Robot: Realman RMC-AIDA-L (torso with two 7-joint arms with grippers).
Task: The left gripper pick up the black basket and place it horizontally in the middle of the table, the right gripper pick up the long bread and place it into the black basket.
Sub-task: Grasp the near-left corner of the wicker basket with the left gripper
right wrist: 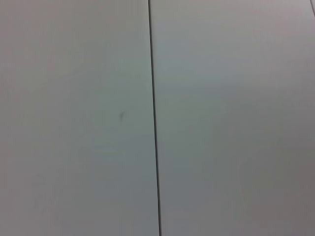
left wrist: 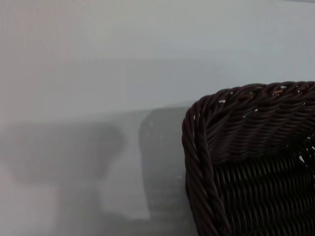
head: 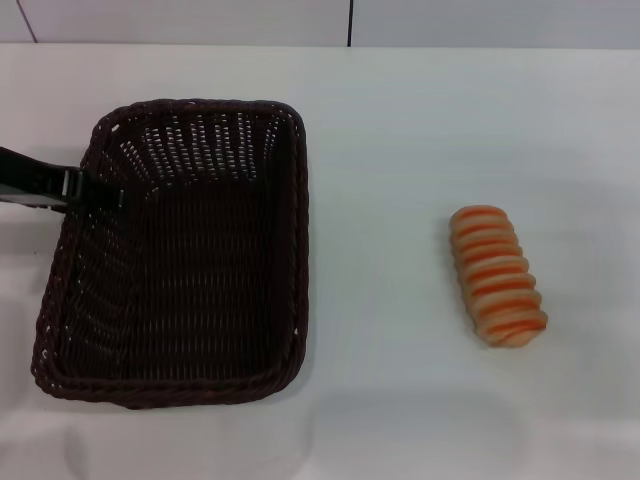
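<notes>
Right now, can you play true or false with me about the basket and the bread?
1. The long bread is inside the black basket. False: it lies on the white table, well apart from the basket, on the robot's right.
2. The basket has nothing in it. True.
3. The left gripper is at the basket's left rim. True; whether its jaws grip the rim cannot be told.
4. The right gripper is reaching for the bread. False: it is not in the head view.
5. The bread is plain brown. False: it is pale tan with orange stripes.
</notes>
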